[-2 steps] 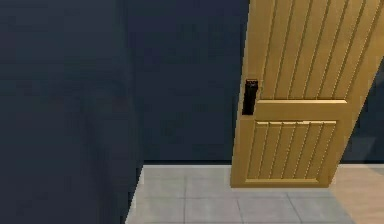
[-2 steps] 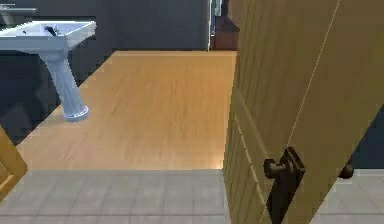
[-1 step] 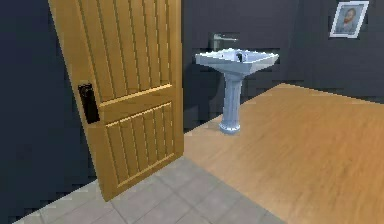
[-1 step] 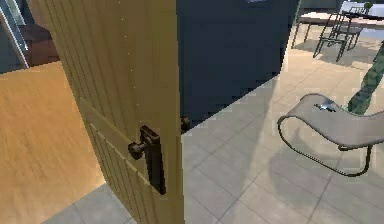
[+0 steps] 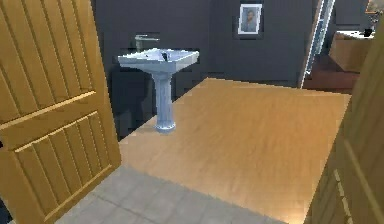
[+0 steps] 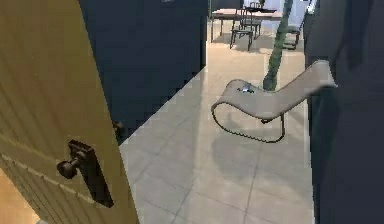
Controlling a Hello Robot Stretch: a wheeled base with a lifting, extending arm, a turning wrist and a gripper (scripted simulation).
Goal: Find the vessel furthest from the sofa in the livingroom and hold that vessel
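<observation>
A white pedestal sink (image 5: 158, 62) stands against a dark wall in the forward view, with a small dark thing (image 5: 160, 57) on its rim that I cannot identify. In the arm side view, a pale curved lounge chair (image 6: 272, 94) rests on the tiled floor, and a tiny bluish blob (image 6: 245, 90) lies on its seat.
An open wooden door (image 5: 50, 105) fills the forward view's left. More wood panel stands at the right and shows again with its dark handle (image 6: 84, 168). A framed picture (image 5: 250, 19) hangs on the far wall. A table (image 6: 238, 13) with a chair (image 6: 245, 32) stands beyond a green pole (image 6: 276, 50).
</observation>
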